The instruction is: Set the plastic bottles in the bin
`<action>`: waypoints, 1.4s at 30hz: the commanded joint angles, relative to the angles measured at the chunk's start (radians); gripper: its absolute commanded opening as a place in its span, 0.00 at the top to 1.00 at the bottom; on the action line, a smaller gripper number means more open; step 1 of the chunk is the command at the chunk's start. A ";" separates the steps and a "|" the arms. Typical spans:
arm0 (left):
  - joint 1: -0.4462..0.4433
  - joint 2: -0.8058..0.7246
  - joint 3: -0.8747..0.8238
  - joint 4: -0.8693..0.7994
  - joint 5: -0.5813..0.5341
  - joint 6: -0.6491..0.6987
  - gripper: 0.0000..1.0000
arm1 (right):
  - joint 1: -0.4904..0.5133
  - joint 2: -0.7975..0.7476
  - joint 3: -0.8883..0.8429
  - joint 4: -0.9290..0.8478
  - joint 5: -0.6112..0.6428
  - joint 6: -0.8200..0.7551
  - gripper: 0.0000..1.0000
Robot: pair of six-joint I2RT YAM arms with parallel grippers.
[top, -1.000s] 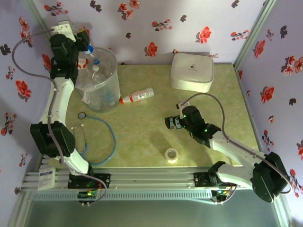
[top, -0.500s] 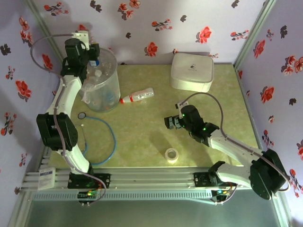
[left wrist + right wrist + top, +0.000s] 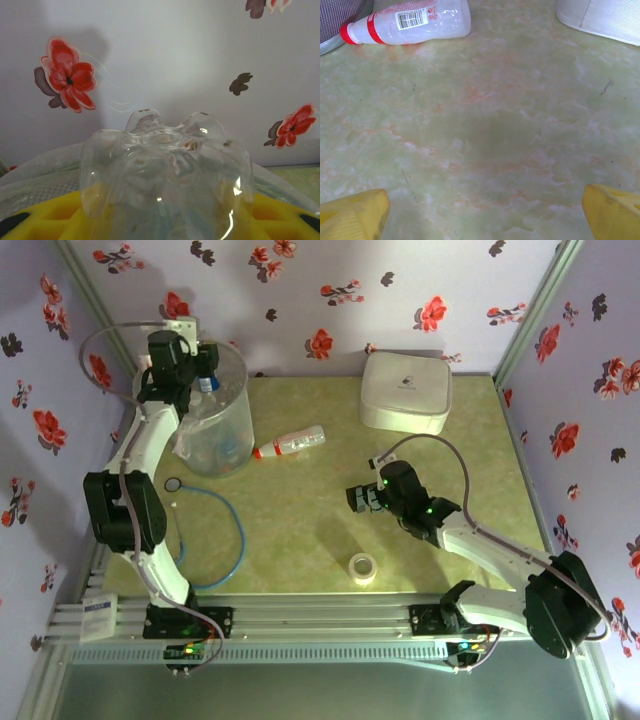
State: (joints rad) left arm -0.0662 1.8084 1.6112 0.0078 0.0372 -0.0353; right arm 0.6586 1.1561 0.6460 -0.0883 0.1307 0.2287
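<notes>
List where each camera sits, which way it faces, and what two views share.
Top external: above and behind the robot, looking down on the table; left arm and right arm show, left hand over the bin, right hand open.
Left wrist: on the left arm, facing the floral wall past the held bottle; yellow fingers clamp it.
Right wrist: on the right arm, looking low across the table at the lying bottle; yellow fingertips apart.
Shared: the lying bottle, in top external and right wrist.
</notes>
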 commanded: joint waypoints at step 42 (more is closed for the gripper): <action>0.017 0.052 0.360 -0.413 0.056 -0.071 0.53 | -0.007 0.033 0.028 -0.011 -0.028 -0.008 0.01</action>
State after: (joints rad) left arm -0.0540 1.8091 1.8977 -0.3832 0.0898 -0.0891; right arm 0.6586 1.1877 0.6464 -0.0879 0.1081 0.2287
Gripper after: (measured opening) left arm 0.477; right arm 0.993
